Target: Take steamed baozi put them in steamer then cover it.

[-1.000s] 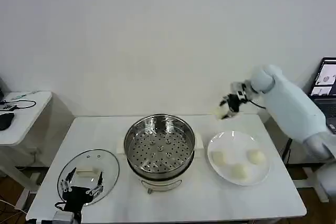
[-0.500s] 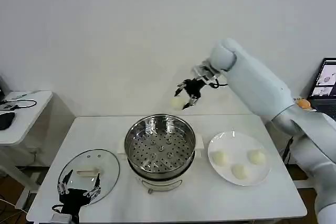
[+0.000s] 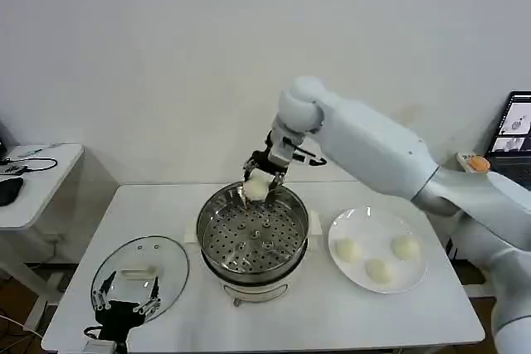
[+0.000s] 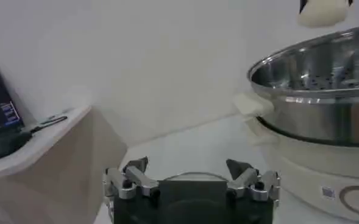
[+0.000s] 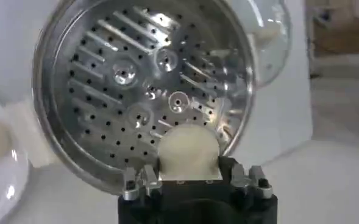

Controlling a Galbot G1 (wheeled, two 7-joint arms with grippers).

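**Cream bun held over the steel steamer**

Cream-white and smooth, one bun [image 3: 256, 189] sits clamped in the right gripper [image 3: 258, 182] above the far rim of the steamer [image 3: 252, 234]. It looks soft and light, so a gentle hold across its sides seems best. Three more buns [image 3: 377, 271] lie on a white plate [image 3: 358, 223]. The left gripper [image 3: 124, 303], fingers apart, hovers by the glass lid [image 3: 141, 275] on the counter [image 3: 332, 312].

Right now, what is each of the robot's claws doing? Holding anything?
Right gripper: shut on a baozi, above the steamer's far rim.
Left gripper: open, empty, held well above the table beside the cover.
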